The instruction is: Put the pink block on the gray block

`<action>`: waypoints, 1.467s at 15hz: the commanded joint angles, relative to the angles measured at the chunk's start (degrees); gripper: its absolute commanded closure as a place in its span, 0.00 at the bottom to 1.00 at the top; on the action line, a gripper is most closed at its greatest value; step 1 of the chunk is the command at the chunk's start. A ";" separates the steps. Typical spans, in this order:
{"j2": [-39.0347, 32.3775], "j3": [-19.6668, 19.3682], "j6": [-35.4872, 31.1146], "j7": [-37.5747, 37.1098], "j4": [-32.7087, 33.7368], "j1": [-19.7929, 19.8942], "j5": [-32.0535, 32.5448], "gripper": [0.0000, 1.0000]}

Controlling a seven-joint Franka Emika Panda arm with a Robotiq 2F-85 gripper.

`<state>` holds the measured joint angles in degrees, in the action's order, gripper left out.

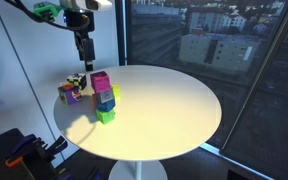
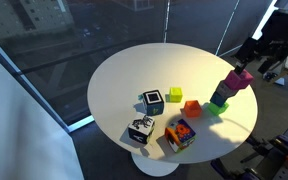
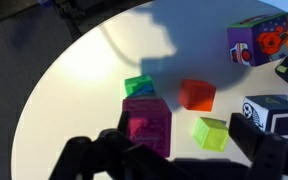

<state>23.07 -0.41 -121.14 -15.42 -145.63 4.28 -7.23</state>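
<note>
The pink block (image 1: 101, 82) sits on top of a small stack near the table edge, seen in both exterior views (image 2: 238, 78). Under it is the gray block (image 1: 106, 99), which rests on a blue block on top of a green block (image 1: 105, 115). In the wrist view the pink block (image 3: 146, 125) hides the gray one, and the green block (image 3: 139, 85) peeks out beyond it. My gripper (image 1: 82, 52) hangs above the stack, apart from it, also in the exterior view (image 2: 248, 62). Its fingers (image 3: 184, 150) are spread wide and hold nothing.
On the round white table (image 2: 124, 70) lie an orange block (image 3: 196, 94), a lime block (image 3: 211, 132), a purple-and-orange multicoloured cube (image 3: 256, 40), a white cube with black marks (image 2: 139, 130) and a blue-edged cube (image 2: 152, 101). Windows stand beside the table.
</note>
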 commanded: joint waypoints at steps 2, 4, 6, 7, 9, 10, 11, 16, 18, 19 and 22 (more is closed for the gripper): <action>4.00 0.75 7.39 -0.61 0.51 0.17 1.36 0.00; 5.42 0.87 11.29 -0.22 0.75 0.14 1.77 0.00; 7.09 1.09 14.95 0.16 0.82 0.14 2.54 0.00; 7.97 1.17 16.61 0.38 0.86 0.15 2.94 0.00; 9.52 1.44 19.10 0.45 0.99 0.19 3.77 0.00; 10.41 1.62 19.91 0.41 0.95 0.23 4.25 0.00; 11.22 1.75 20.36 0.45 0.89 0.26 4.69 0.00; 14.41 2.25 19.51 0.77 0.47 0.24 6.38 0.00; 15.09 2.38 19.26 0.76 0.40 0.27 6.91 0.00; 15.33 2.41 19.14 0.74 0.36 0.28 7.02 0.00; 14.70 2.26 18.96 0.21 0.21 0.22 6.21 0.00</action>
<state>37.80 1.68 -102.30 -15.33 -145.52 4.28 -0.92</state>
